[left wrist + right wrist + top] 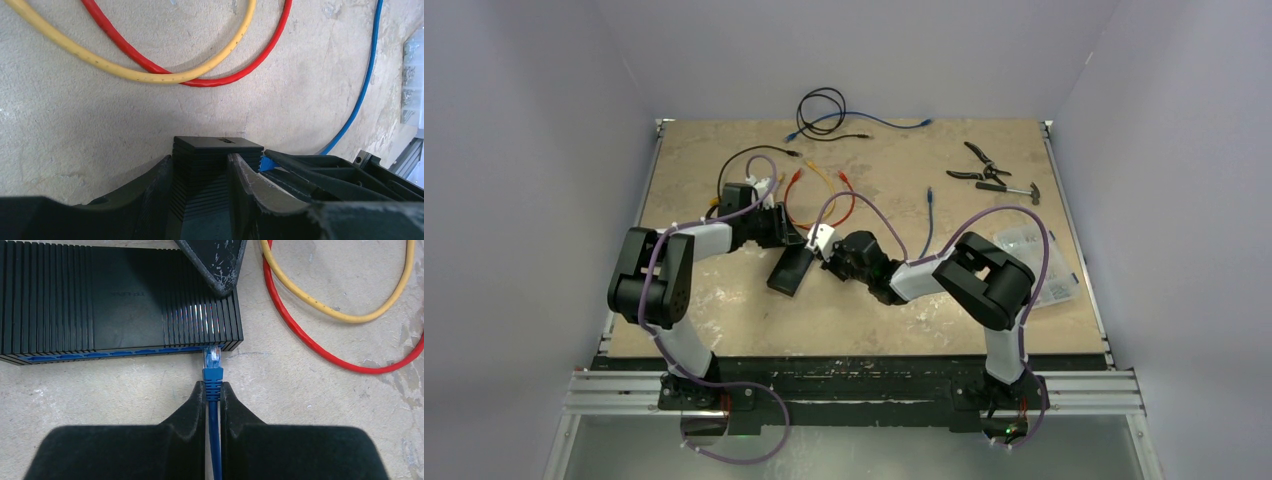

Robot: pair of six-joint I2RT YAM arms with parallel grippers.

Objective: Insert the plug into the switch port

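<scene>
The switch [791, 270] is a flat black ribbed box lying mid-table. My left gripper [200, 160] is shut on one short end of the switch [217, 145]; it shows in the top view [774, 236]. My right gripper [213, 390] is shut on the blue boot of the plug [212, 360]. The plug's clear tip is at the mouth of the rightmost socket in the switch's [115, 305] blue-lined port row. How deep it sits cannot be told. The blue cable [929, 215] trails back from my right gripper [822, 258].
A red cable [310, 340] and a yellow cable [320, 305] loop just beyond the switch. Black and blue cables [824, 110] lie at the back. Pliers [979, 165] and a small hammer [1009, 188] lie back right. A clear plastic box [1044, 260] sits right.
</scene>
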